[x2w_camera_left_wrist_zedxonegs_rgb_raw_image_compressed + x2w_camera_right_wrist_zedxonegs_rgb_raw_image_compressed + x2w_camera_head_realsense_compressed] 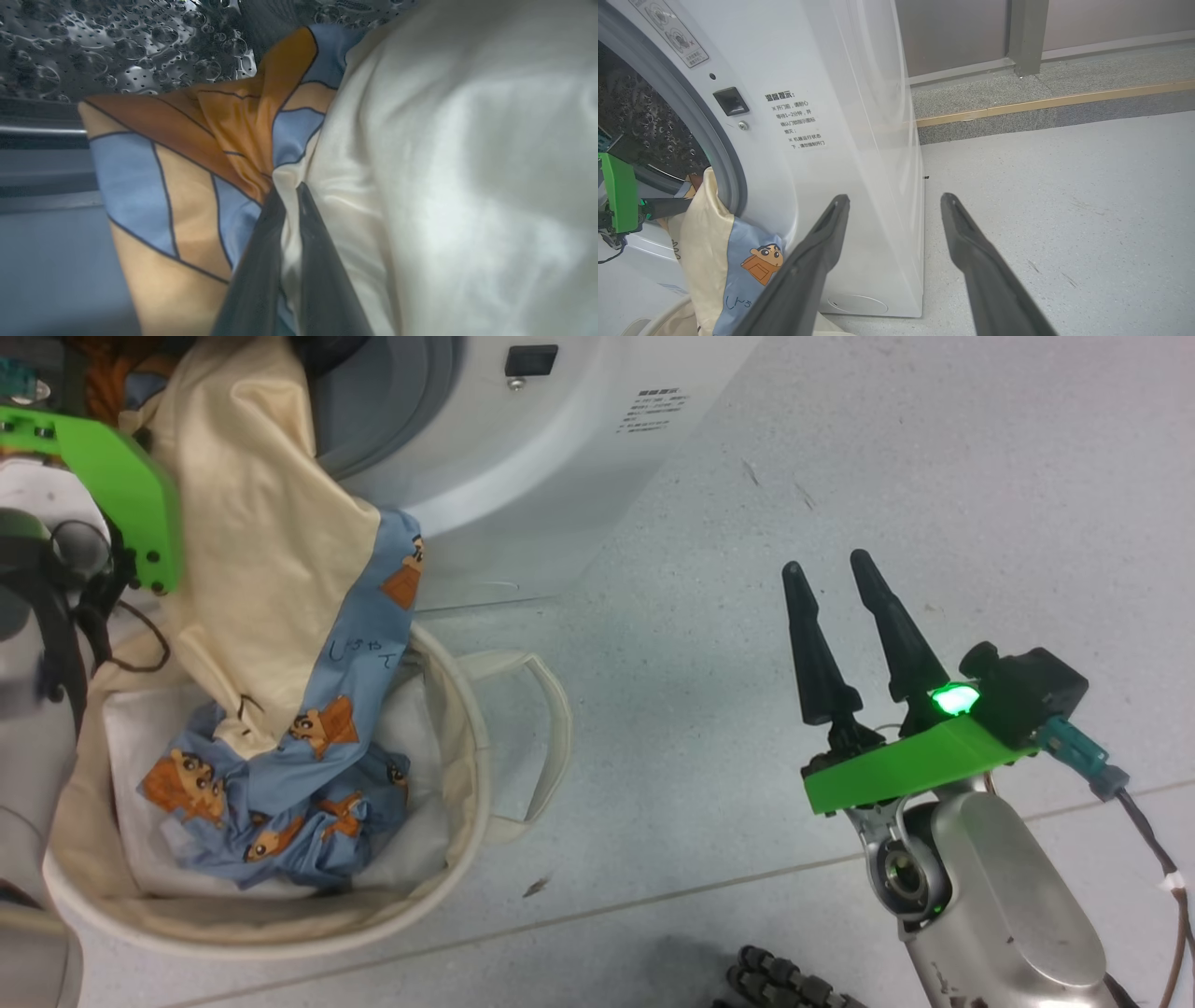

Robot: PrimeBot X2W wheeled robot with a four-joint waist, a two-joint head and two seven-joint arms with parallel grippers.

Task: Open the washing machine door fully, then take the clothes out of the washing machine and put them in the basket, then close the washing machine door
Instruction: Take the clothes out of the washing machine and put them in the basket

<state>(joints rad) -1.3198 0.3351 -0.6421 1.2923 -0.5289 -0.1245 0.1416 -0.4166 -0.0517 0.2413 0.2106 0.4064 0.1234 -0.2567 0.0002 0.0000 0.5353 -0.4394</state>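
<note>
The left gripper point(289, 186) had its jaws pinched shut on the soft cream-yellow and blue cartoon-print clothes point(420, 163), bunched at its fingertips inside the white front-loading washing machine point(523, 476). From those jaws the fabric's long axis ran back out and down into the round cream canvas basket point(467, 756). The right gripper point(825, 560), jaws wide and empty, stood well apart.

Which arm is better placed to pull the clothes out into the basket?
Left. The left gripper is shut on the clothes at the drum; the right gripper hangs open over the floor, beside the washing machine.
</note>
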